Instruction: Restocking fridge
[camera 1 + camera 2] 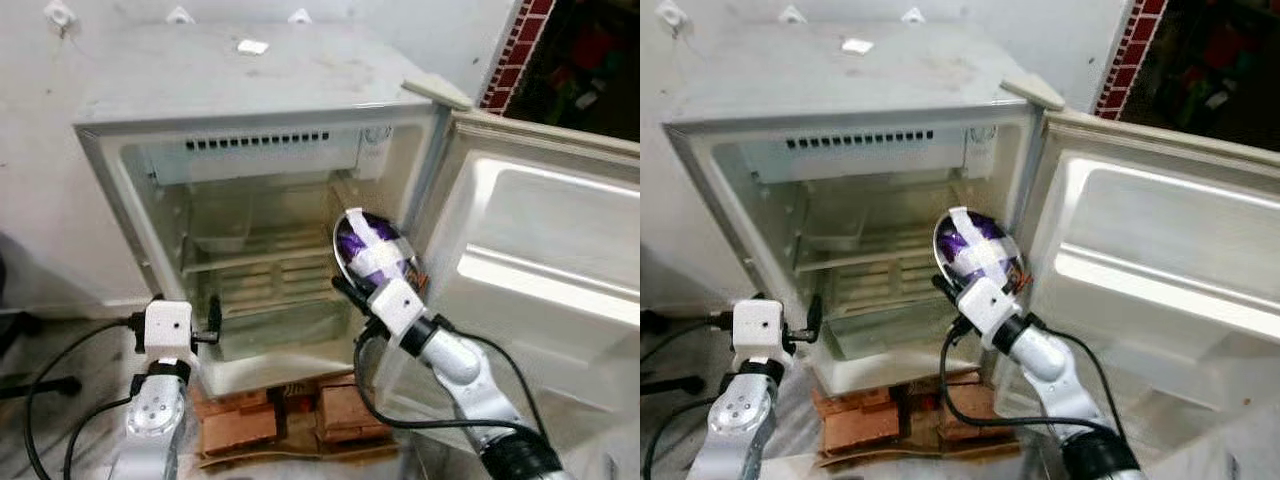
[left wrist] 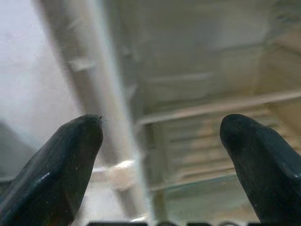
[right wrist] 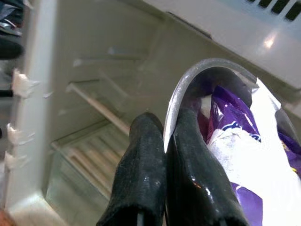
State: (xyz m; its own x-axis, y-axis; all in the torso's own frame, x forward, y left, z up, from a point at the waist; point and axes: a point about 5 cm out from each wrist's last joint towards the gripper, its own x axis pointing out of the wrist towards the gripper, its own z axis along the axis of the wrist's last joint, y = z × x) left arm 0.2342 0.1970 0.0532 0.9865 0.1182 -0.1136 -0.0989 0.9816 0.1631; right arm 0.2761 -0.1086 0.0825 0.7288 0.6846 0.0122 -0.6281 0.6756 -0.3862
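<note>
From the head, the right gripper point(image 1: 352, 282) lifts a metal bowl point(image 1: 375, 250) (purple packets taped inside) at the open fridge point(image 1: 260, 200) mouth. The left gripper point(image 2: 162, 136) spreads wide, empty, near the frame. Right fingers point(image 3: 141, 155) pinch the bowl's rim.

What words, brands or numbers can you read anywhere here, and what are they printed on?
None can be read.
Purple packet in the bowl held by the right pincer: some dark print on a white patch, too blurred to read.
Sticker at the top right inside the fridge: faint marks, too small to read.
White scrap on the fridge top: no text visible.
</note>
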